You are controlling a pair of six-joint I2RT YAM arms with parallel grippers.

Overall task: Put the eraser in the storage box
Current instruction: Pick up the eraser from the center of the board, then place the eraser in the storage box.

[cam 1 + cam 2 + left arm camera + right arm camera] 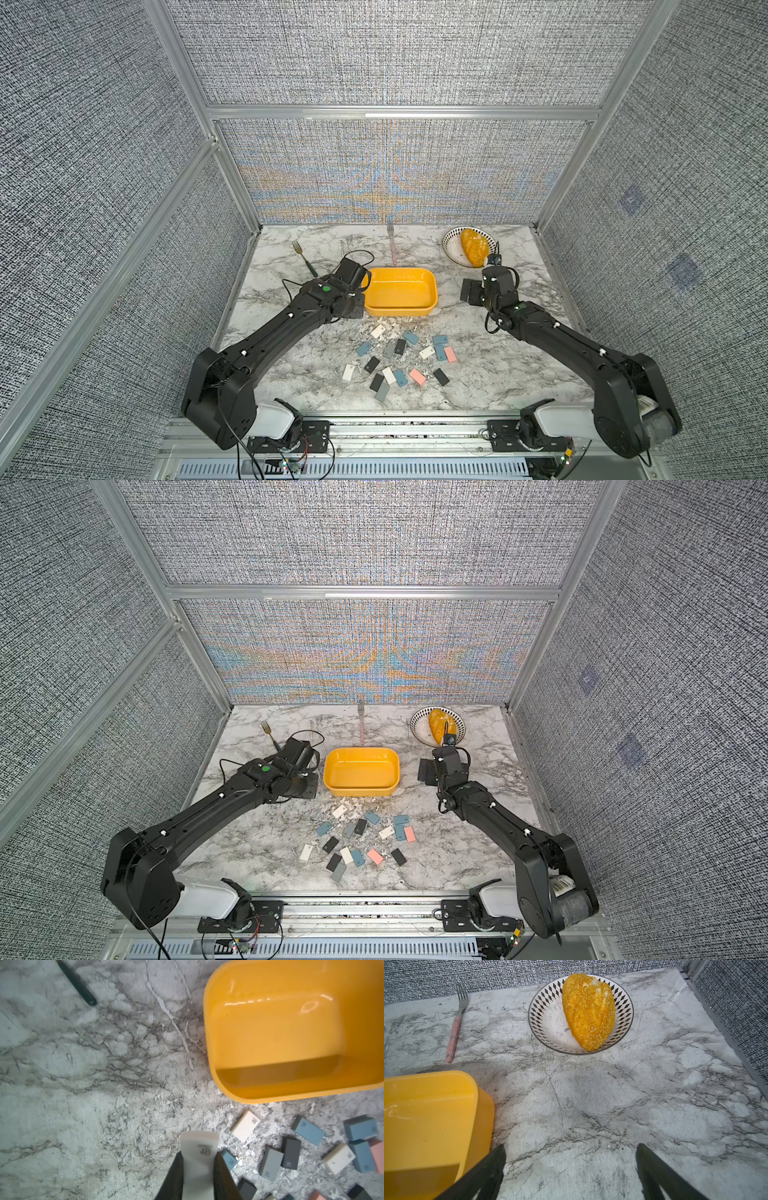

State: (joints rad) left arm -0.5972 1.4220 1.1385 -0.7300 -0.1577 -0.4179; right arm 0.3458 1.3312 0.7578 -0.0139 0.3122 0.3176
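Erasers (390,350), forks (393,252), bowl (452,250) around storage box (399,291)

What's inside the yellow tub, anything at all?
Empty. The storage box shows only bare yellow floor in both top views; the loose erasers lie outside it.

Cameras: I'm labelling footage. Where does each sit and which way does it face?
Top views: high behind the arms, looking down at the table; both arms show.
Left wrist: on the left arm, looking down at the box; left gripper holds an eraser.
Right wrist: looking low towards the bowl; open right gripper shows.
Shared: all show the box.
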